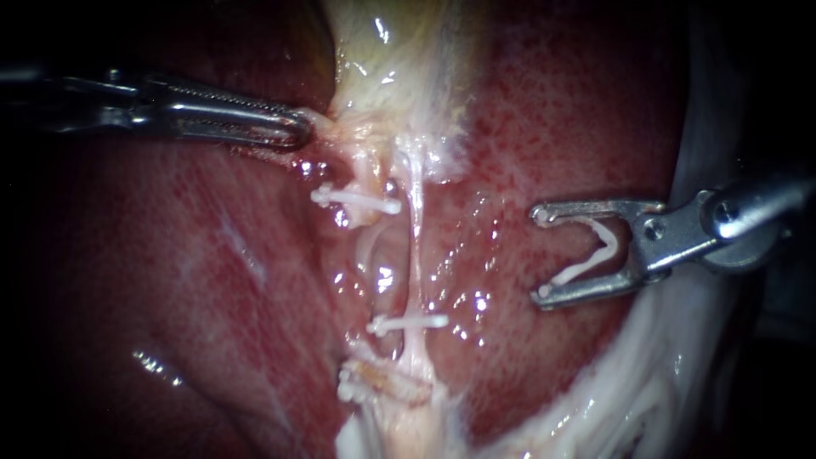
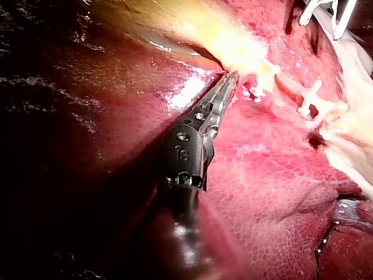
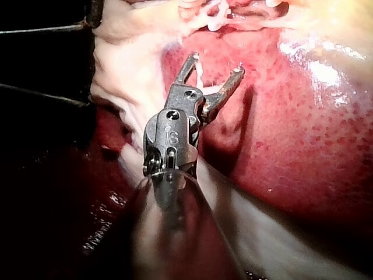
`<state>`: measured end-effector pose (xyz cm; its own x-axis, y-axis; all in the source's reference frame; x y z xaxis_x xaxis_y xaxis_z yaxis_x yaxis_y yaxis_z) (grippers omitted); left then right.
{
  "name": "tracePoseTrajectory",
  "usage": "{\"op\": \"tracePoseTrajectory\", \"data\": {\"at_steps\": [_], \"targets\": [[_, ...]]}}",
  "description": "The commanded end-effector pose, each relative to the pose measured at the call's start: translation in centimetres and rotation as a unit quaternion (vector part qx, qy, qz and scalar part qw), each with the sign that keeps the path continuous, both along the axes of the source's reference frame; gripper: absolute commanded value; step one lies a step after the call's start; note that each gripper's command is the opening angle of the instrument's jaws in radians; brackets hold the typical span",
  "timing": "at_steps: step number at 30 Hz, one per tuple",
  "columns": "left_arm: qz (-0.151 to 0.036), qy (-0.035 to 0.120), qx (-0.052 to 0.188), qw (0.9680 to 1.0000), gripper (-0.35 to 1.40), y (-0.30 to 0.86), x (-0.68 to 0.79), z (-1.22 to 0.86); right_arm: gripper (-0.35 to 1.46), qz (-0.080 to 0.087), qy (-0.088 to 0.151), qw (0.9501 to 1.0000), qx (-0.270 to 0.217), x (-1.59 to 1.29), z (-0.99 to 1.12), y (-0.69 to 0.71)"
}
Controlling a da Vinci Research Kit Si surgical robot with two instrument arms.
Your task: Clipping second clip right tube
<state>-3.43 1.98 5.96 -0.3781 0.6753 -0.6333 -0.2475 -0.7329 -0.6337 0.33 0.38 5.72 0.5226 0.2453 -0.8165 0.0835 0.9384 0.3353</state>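
Right instrument (image 1: 541,253) sits well right of the right tube (image 1: 416,246), jaws spread and holding a loaded clip (image 1: 591,259), left instrument (image 1: 296,127) jaws pinching the gallbladder (image 1: 391,68); looks like approach step, next: straddle tube clear of the placed clip (image 1: 408,323), then squeeze.

Endoscope light hits centre: gallbladder (image 1: 399,59) blazes pale, wet glints dot liver (image 1: 586,110). Edges go black on both sides; left instrument (image 1: 302,127) half lost in dark at far left. Right instrument (image 1: 538,253) flashes glare on metal, clip (image 1: 586,262) in its jaws glows white. Left wrist view: hard glare on gallbladder, liver beside shaft in gloom. Right wrist view: instrument throws dark shadow on liver.
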Motion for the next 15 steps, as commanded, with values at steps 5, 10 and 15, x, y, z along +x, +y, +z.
{"op": "tracePoseTrajectory", "data": {"at_steps": [5,10,15], "targets": [[-0.006,-0.005,0.003,1.0,-0.35,0.17,0.19,-0.4,0.5,0.0,0.0,1.0,0.0,0.01,-0.01,-0.01],[-0.016,-0.009,-0.006,0.9998,-0.35,0.23,0.33,-0.66,0.5,-0.01,0.007,0.9999,0.008,0.08,-0.03,-0.01],[-0.017,-0.01,-0.006,0.9998,-0.35,0.21,0.33,-0.68,0.5,0.002,0.009,0.9972,0.074,0.34,-0.02,-0.01]]}}
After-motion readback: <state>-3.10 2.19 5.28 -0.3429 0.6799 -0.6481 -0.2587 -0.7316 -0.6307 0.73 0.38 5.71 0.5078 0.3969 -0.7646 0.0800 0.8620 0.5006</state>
